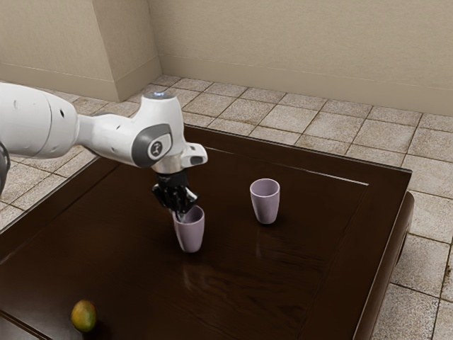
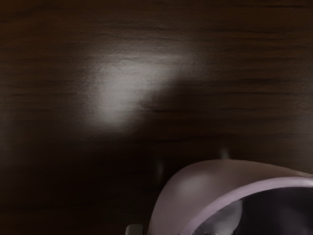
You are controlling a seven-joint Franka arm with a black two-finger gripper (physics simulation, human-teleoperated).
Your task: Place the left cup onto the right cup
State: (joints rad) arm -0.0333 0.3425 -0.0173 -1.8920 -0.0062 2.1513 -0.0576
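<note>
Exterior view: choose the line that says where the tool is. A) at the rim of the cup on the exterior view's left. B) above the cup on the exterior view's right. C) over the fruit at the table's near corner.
A: the tool is down at the rim of the lilac cup on the exterior view's left, apart from the other cup and the fruit.

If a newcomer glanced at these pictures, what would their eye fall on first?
The gripper is right at the rim of the near cup, a lilac one about the middle of the dark table. The far cup, also lilac, stands apart toward the exterior view's right. A yellow-green fruit lies near the table's edge, low on the exterior view's left.
</note>
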